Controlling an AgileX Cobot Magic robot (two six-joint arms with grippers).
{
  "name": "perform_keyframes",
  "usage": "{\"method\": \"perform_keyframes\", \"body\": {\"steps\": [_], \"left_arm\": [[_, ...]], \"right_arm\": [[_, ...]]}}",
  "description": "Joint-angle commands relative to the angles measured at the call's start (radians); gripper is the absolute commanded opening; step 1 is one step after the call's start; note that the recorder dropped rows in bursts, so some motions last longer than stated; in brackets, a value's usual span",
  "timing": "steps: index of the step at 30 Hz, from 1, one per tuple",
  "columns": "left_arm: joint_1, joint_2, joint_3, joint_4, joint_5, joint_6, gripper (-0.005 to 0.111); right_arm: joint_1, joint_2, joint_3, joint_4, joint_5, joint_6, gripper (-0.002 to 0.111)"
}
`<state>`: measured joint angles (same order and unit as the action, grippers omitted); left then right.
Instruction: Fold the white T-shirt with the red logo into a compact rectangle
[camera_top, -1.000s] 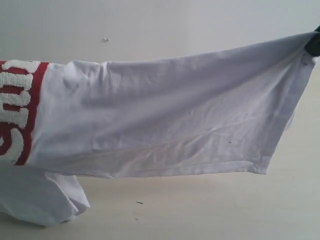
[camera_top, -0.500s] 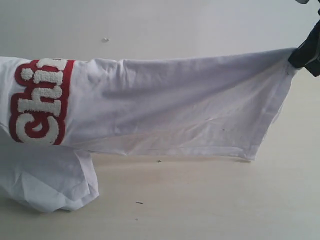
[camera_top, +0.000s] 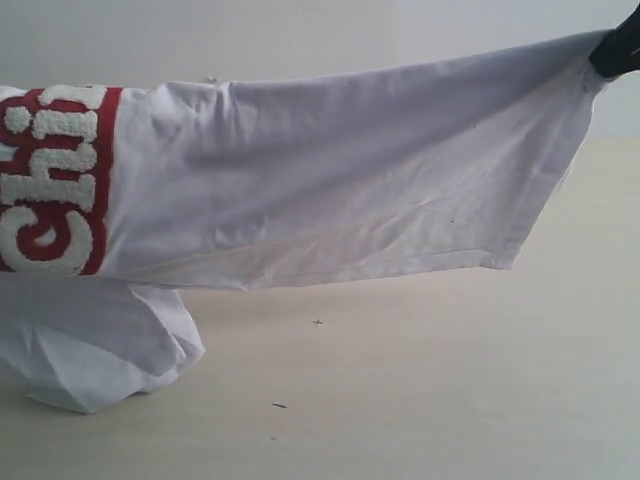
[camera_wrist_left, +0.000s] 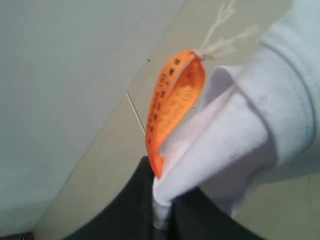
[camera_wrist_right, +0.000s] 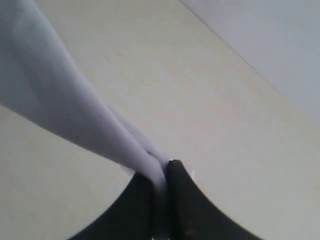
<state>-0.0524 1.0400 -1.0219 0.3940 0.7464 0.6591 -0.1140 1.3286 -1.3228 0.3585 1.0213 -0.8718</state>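
The white T-shirt (camera_top: 330, 180) hangs stretched in the air above the table (camera_top: 430, 400), spanning the exterior view from its left edge to the upper right corner. The red logo (camera_top: 55, 180) lies at the left end of the raised panel, turned on its side. It is cut by the fold at the panel's top edge, so only its first white letters show. Below the logo, a bunched fold (camera_top: 95, 350) of the same shirt rests on the table.

At the upper right, the right gripper (camera_top: 615, 50) is clamped on a corner of the cloth. Its wrist view shows the dark jaws pressed together on a gathered white edge (camera_wrist_right: 161, 172). The left gripper (camera_wrist_left: 160, 205) is outside the exterior view. Its wrist view shows its jaws closed on white fabric just beside the orange neck tag (camera_wrist_left: 172, 105), with the ribbed collar (camera_wrist_left: 287, 85) next to it.

The lifted panel hides the table surface behind it and part of the pale wall (camera_top: 300, 35). Two small dark specks (camera_top: 317, 322) lie on the bare tabletop in front.
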Motion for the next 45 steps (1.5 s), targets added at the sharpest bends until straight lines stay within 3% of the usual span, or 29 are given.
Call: {"method": "perform_keyframes", "body": {"steps": [1,10,15,18,22,25,28,32,34,37,39,41,45], "left_arm": [[0.003,-0.115,-0.011,-0.058,0.029,-0.007,0.0],[0.003,-0.332,-0.011,-0.244,0.281,0.088,0.0],[0.003,-0.386,-0.043,-0.251,0.255,0.107,0.0],[0.003,-0.299,-0.048,-0.254,0.225,0.112,0.0],[0.003,0.103,-0.048,-0.273,0.238,0.214,0.0],[0.003,0.361,-0.048,-0.235,0.079,0.244,0.0],[0.003,0.628,-0.048,-0.143,-0.297,0.227,0.0],[0.006,0.783,-0.048,-0.105,-0.651,0.162,0.001],[0.009,0.835,-0.048,-0.117,-0.788,0.162,0.006],[0.016,0.891,-0.048,-0.121,-0.904,0.162,0.025],[0.03,0.9,-0.048,-0.156,-0.969,0.162,0.055],[0.041,0.884,-0.048,-0.283,-0.989,0.162,0.064],[0.053,0.845,-0.048,-0.394,-0.988,0.162,0.063]], "right_arm": [[-0.002,-0.082,-0.011,0.037,0.032,0.045,0.0],[-0.002,-0.246,0.012,0.139,0.2,0.194,0.0],[-0.002,-0.297,0.042,0.136,0.18,0.194,0.0],[-0.002,-0.222,0.042,0.103,0.17,0.24,0.0],[-0.002,0.112,0.042,-0.197,0.169,0.44,0.0],[-0.002,0.308,0.036,-0.25,-0.02,0.414,0.0],[-0.002,0.508,0.036,-0.257,-0.413,0.275,0.0],[-0.002,0.61,0.036,-0.257,-0.712,0.263,0.001],[-0.002,0.642,0.036,-0.26,-0.801,0.263,0.007],[-0.002,0.663,0.036,-0.265,-0.873,0.263,0.026],[-0.002,0.659,0.036,-0.269,-0.902,0.272,0.046],[-0.002,0.649,0.023,-0.261,-0.897,0.33,0.049],[-0.002,0.645,-0.061,-0.261,-0.71,0.465,0.045]]}}
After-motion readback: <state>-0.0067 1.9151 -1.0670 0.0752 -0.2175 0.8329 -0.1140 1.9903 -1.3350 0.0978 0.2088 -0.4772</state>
